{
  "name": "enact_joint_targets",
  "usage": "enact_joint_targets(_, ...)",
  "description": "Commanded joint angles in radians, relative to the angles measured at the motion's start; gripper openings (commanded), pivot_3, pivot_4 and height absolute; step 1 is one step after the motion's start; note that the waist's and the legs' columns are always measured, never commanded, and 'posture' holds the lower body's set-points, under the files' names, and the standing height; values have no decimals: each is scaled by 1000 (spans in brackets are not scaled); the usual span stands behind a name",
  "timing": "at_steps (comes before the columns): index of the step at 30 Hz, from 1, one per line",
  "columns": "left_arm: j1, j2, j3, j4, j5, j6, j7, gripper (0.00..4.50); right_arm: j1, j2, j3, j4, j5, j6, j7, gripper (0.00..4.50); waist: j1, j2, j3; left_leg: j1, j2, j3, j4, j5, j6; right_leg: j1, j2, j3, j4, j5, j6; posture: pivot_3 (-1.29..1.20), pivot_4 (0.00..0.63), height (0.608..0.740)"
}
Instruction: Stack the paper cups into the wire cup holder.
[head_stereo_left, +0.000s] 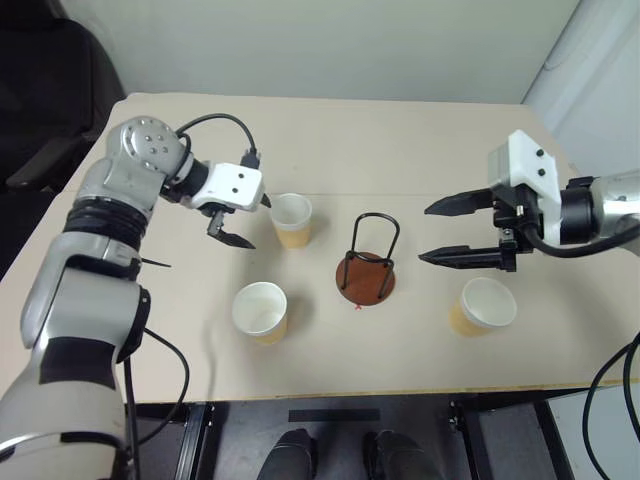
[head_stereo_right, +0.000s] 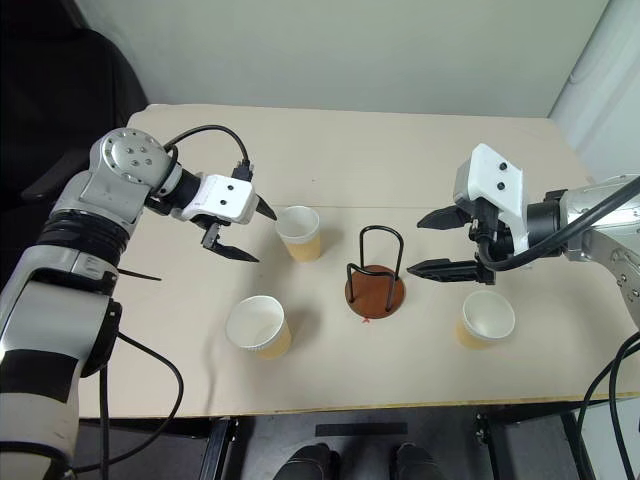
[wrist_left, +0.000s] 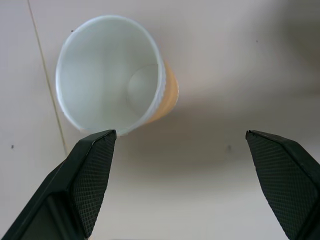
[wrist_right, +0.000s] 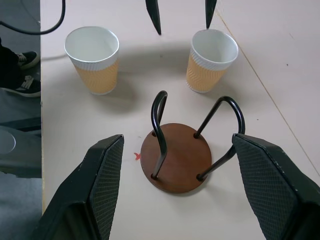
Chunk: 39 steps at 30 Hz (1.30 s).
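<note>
Figure: my two grippers over the table (head_stereo_left: 420, 150), with the wire cup holder (head_stereo_left: 366, 275) as landmark. The holder stands upright near the table's middle, its round reddish-brown base flat on the surface and its black wire loops rising from it; nothing sits inside it. Three paper cups stand upright and separate around it, open ends up. The far cup (head_stereo_left: 292, 220) is to the holder's left and slightly beyond it. The near-left cup (head_stereo_left: 261, 312) is to the holder's left and closer to me. The right cup (head_stereo_left: 482, 307) is to the holder's right and closer to me. My left gripper (head_stereo_left: 243, 222) hangs just left of the far cup, on the side away from the holder, angled downward, its fingers spread wide and holding nothing; in the left wrist view the cup's rim lies just past one fingertip (wrist_left: 100, 150). My right gripper (head_stereo_left: 436, 232) hovers to the holder's right, beyond the right cup, fingers spread wide and empty, pointing toward the holder.
</note>
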<state>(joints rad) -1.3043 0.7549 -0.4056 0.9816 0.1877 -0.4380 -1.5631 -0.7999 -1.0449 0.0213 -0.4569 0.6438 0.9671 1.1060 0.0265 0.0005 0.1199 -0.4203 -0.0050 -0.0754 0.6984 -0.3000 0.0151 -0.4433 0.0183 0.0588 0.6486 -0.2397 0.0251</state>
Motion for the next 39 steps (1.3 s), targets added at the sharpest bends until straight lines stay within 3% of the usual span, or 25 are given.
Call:
enact_joint_targets(1, -58, 15, 28, 2, 12, -30, -5, 4500, -21, -24, -20, -6, 11, -4, 11, 3481, 0, 0, 0, 0, 0, 0, 0, 0, 0, 0, 0, 0, 0, 0, 0, 0, 150, 740)
enact_joint_targets(29, -63, -66, -9, 145, 173, -184, 167, 4500, -12, -33, -23, 7, 9, -4, 14, 3481, -1, -1, 0, 0, -2, 3, 2, 0, 1, -3, -1, 0, 10, -1, 2, 0, 150, 740)
enact_joint_targets(39, -60, -71, -22, 178, 210, -210, 196, 1030, -4, -40, -26, 6, 9, -5, 13, 3508, -3, 0, 0, 0, -1, 2, 5, 0, 1, -5, -3, 2, 12, -1, 2, 0, 150, 740)
